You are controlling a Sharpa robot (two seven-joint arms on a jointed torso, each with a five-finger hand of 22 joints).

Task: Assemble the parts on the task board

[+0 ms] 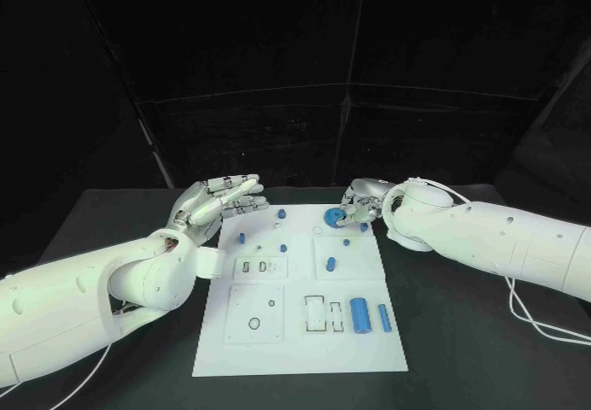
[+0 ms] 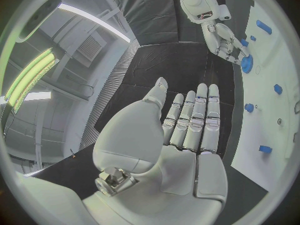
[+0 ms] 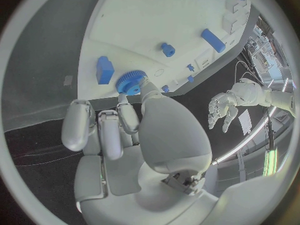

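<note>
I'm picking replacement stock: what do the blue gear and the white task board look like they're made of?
The blue gear, between the right hand's open fingers, looks like matte moulded or printed plastic: uniform colour, crisp teeth, no metallic glint. The task board seems a rigid white plastic or painted sheet, smooth and flat with cut recesses; which one is unclear.

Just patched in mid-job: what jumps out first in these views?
The right hand at the far edge of the white task board reaches around a blue toothed gear. The left hand hovers open at the board's far left corner, fingers straight and holding nothing. On the board's near right lies a large blue cylinder with a slimmer blue bar beside it.
</note>
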